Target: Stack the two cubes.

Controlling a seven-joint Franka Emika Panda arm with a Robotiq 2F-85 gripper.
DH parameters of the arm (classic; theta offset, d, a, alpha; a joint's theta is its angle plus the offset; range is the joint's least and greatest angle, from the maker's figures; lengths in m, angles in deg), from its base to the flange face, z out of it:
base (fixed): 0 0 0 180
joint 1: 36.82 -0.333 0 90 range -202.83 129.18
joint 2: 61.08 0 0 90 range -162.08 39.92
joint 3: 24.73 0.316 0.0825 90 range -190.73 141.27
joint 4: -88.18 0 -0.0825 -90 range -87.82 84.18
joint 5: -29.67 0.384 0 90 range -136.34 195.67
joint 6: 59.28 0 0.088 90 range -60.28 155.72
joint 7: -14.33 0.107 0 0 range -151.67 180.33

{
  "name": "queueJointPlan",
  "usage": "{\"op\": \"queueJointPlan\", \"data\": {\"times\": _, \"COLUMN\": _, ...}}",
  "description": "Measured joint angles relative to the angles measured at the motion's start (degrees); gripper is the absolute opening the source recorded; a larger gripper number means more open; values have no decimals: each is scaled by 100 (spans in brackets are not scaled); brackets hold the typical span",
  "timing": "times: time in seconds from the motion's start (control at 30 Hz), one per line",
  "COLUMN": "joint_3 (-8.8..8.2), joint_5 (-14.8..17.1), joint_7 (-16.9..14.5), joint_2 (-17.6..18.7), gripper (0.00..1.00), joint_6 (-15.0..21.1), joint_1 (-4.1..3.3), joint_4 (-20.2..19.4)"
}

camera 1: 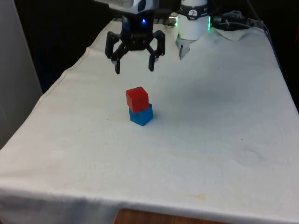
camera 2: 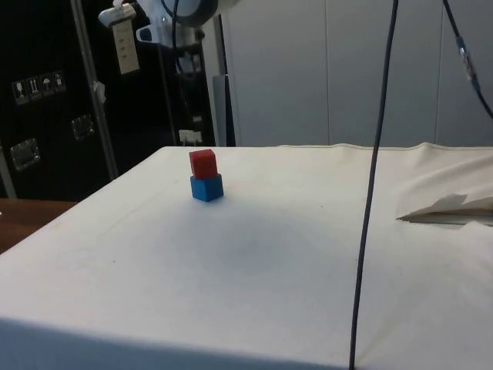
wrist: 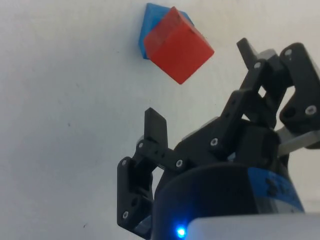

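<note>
Red cube (camera 1: 137,99) sits a little off-centre on the blue cube (camera 1: 142,115) – the gripper (camera 1: 134,65), fingers spread and empty above, could topple it by dipping.

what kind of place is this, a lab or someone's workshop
Most likely a robotics lab bench. A black gripper hangs open over a white cloth where a red cube sits on a blue cube; dark cabinets stand behind.
</note>
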Motion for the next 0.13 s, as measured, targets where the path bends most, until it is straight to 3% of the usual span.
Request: {"op": "queueJointPlan", "data": {"times": 0.13, "joint_3": 0, "joint_5": 0, "joint_7": 0, "joint_2": -80, "gripper": 100, "joint_6": -92, "joint_1": 0, "joint_4": 34}}
